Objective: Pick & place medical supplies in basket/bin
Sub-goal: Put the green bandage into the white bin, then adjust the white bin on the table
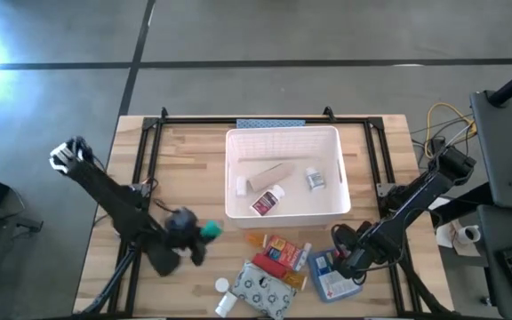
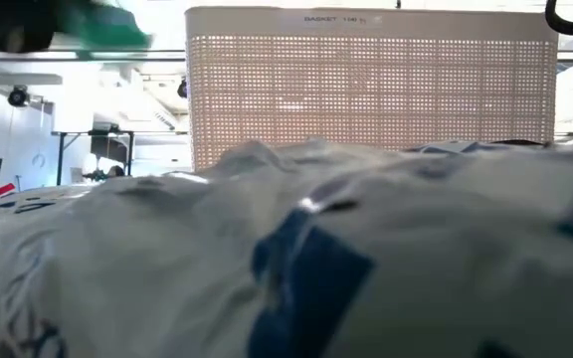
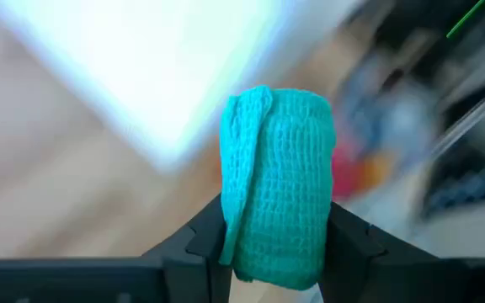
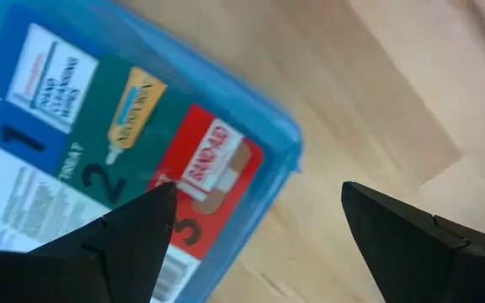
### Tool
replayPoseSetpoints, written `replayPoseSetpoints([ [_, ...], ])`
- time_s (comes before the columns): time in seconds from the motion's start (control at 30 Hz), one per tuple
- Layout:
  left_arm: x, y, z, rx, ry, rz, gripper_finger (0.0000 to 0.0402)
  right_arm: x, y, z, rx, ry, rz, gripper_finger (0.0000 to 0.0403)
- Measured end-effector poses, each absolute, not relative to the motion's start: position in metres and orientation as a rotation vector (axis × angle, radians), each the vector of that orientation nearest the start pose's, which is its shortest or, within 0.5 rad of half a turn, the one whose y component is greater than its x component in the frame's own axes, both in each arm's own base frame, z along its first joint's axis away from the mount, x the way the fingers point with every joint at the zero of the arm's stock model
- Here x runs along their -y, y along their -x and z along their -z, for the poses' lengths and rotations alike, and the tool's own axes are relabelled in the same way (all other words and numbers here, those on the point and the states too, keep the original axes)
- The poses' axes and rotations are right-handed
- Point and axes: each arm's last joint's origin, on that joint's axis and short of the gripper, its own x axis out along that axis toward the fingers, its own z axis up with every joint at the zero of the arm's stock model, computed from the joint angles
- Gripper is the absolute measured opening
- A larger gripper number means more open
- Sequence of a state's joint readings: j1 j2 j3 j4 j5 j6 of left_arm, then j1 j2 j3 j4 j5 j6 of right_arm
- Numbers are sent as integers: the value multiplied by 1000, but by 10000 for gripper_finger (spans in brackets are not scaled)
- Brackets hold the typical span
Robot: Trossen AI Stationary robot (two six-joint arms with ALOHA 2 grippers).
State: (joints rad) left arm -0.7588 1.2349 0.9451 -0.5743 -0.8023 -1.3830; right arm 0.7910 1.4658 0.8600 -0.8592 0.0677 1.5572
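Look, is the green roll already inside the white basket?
No, the green roll is pinched between the left gripper's fingers, outside the white basket.

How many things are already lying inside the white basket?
4 in the white basket: a small white item at its left, a tan roll mid-basket, a red-labelled white bottle near the front wall, and a grey-labelled bottle to the right. More may be hidden.

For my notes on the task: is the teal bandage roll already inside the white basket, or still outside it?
Outside. The left gripper holds the teal bandage roll beside the white basket.
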Motion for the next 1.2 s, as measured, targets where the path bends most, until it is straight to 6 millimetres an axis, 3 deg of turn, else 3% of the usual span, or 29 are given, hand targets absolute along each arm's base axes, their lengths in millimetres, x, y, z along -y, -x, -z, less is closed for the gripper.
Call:
replayPoseSetpoints([
  [0.2,121,-166,-350,-21,630,-373,111,-168,-169,-180,-1376,-644,539,327],
  [0.33,93,-176,-376,93,451,-414,111,-168,-169,-180,-1376,-647,541,327],
  [0.53,36,-227,-364,10,397,-265,112,-167,-169,-180,-1375,-651,549,327],
  [0.7,9,-267,-343,-48,479,-293,136,-168,-169,-180,-1364,-696,587,327],
  [0.87,10,-298,-340,-194,364,-313,193,-168,-169,-180,-1350,-740,620,327],
  [1.0,13,-318,-355,-336,269,-322,243,-168,-169,-180,-1346,-742,625,327],
  [1.2,16,-315,-395,-578,149,-342,289,-168,-169,-180,-1347,-734,619,327],
])
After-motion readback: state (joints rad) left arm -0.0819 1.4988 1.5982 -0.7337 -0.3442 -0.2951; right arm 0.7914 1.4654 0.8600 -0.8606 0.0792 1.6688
